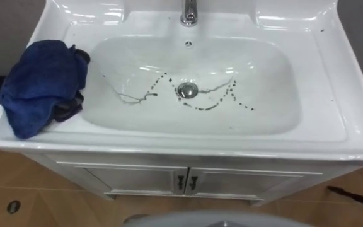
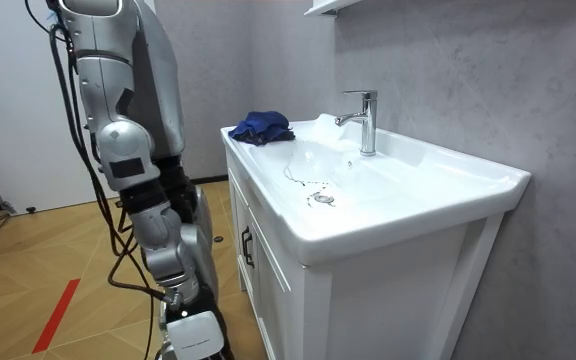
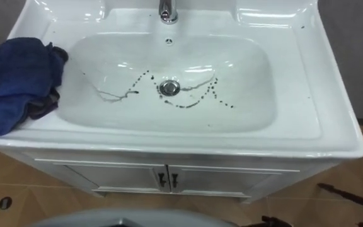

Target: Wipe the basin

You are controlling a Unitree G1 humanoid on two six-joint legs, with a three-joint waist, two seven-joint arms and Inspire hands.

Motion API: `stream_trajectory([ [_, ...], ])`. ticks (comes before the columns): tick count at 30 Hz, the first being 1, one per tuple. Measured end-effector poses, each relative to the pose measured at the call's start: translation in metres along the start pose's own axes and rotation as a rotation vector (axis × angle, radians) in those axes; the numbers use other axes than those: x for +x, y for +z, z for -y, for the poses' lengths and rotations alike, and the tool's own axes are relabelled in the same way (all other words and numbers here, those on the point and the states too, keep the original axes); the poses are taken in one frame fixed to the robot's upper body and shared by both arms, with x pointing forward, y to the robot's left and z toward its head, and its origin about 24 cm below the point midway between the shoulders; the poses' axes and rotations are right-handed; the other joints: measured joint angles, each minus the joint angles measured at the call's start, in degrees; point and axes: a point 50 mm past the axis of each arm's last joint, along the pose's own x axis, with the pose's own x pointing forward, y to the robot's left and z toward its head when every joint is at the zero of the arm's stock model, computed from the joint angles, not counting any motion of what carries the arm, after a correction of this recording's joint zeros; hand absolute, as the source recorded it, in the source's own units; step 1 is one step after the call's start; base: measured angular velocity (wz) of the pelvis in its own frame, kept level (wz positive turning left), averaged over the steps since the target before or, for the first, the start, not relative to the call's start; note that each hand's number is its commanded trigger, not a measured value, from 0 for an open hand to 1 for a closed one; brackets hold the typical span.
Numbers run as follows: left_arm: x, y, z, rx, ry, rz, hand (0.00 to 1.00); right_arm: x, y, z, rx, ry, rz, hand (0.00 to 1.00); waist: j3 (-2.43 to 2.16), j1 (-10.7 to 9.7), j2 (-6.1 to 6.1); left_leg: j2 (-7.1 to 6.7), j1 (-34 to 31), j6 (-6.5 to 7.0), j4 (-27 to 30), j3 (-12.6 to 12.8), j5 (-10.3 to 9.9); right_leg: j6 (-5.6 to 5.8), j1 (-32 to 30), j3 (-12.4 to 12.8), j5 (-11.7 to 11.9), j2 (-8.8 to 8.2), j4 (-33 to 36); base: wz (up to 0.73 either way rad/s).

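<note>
- On the left rim of the basin [image 1: 323, 88] lies a crumpled blue cloth [image 1: 40, 82], overhanging the bowl's edge.
- Around the drain [image 1: 187, 90], dark dotted marks [image 1: 232, 96] and thin streaks cross the bowl.
- Right hand [image 2: 192, 335] hangs low before the cabinet [image 2: 268, 290], apart from basin and cloth; whether its fingers are spread cannot be told.

Faucet [image 2: 366, 120]: chrome, upright, close to the wall.
Cabinet [image 1: 131, 180]: white, two doors shut, dark handles [image 1: 186, 183] side by side at the middle seam.
Floor [image 2: 58, 250]: wooden boards, red strip [image 2: 56, 315] at the room view's left.
Wall [image 2: 448, 70]: grey, textured.
</note>
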Motion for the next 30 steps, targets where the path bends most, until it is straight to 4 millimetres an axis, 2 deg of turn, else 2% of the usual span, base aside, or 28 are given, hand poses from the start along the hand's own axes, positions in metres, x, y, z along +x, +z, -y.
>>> stream_trajectory([
  [2,0.000,0.014,-0.008,-0.052,0.080,0.062,0.00,0.000,0.000,0.003,-0.012,-0.014,-0.002,0.00,-0.06,1.2,0.49,0.03,0.0,-0.04,0.0,-0.4,0.0,-0.05,0.2,-0.2,0.0,0.05,0.0,0.05],
  [6,-0.004,0.043,-0.027,-0.153,0.224,0.216,0.00,-0.001,0.002,0.007,-0.035,-0.036,0.013,0.00,-0.04,2.0,1.27,-0.15,-0.2,-0.04,0.2,-1.4,0.0,-0.04,0.4,-1.3,-0.1,-0.20,0.0,0.12],
  [8,-0.012,0.067,-0.034,-0.230,0.301,0.337,0.00,-0.001,0.007,0.007,-0.062,-0.039,0.032,0.00,-0.09,2.7,1.52,-0.32,-1.0,-0.10,0.2,-1.7,0.1,-0.02,-0.1,-1.7,-0.2,-0.37,0.0,0.12],
  [12,-0.031,0.102,-0.043,-0.324,0.411,0.524,0.00,-0.001,0.012,0.005,-0.082,-0.032,0.065,0.00,-0.26,3.4,1.59,-0.40,-0.8,-0.13,0.2,-2.4,0.2,0.06,0.1,-2.0,-0.2,-0.41,0.0,0.05],
  [15,-0.052,0.132,-0.051,-0.426,0.473,0.690,0.00,-0.001,0.015,0.005,-0.090,-0.034,0.090,0.00,-0.30,3.5,1.61,-0.63,-1.0,-0.10,0.6,-3.1,0.2,0.14,0.0,-2.7,-0.4,-0.67,0.0,0.09],
  [17,-0.075,0.159,-0.058,-0.524,0.516,0.833,0.00,-0.001,0.015,0.005,-0.091,-0.036,0.095,0.00,-0.30,3.9,1.73,-0.82,-1.6,-0.09,1.0,-3.5,0.2,0.24,-0.2,-2.8,-0.5,-0.81,0.0,0.08],
  [20,-0.101,0.186,-0.070,-0.567,0.570,1.017,0.00,-0.001,0.014,0.005,-0.092,-0.035,0.098,0.00,-0.30,3.7,2.03,-0.87,-1.7,-0.08,1.0,-3.7,0.2,0.24,-0.2,-2.9,-0.5,-0.86,0.0,0.01],
  [23,-0.130,0.204,-0.084,-0.632,0.629,1.183,0.00,-0.001,0.014,0.006,-0.087,-0.038,0.112,0.00,-0.28,2.9,2.37,-0.88,-1.5,-0.09,1.1,-3.7,0.2,0.24,-0.1,-2.9,-0.5,-0.86,0.0,0.00],
  [26,-0.153,0.215,-0.096,-0.614,0.707,1.346,0.00,-0.002,0.014,0.007,-0.085,-0.042,0.126,0.00,-0.30,2.2,3.03,-0.86,-1.4,-0.08,1.1,-3.2,0.2,0.24,-0.2,-2.5,-0.5,-0.83,0.0,-0.04],
  [30,-0.176,0.222,-0.102,-0.622,0.761,1.471,0.00,-0.003,0.009,0.016,-0.117,-0.058,0.112,0.00,-0.15,1.8,3.88,-0.85,-1.1,-0.07,0.9,-2.6,0.2,0.24,-0.5,-1.6,-0.5,-0.82,0.1,-0.13],
])
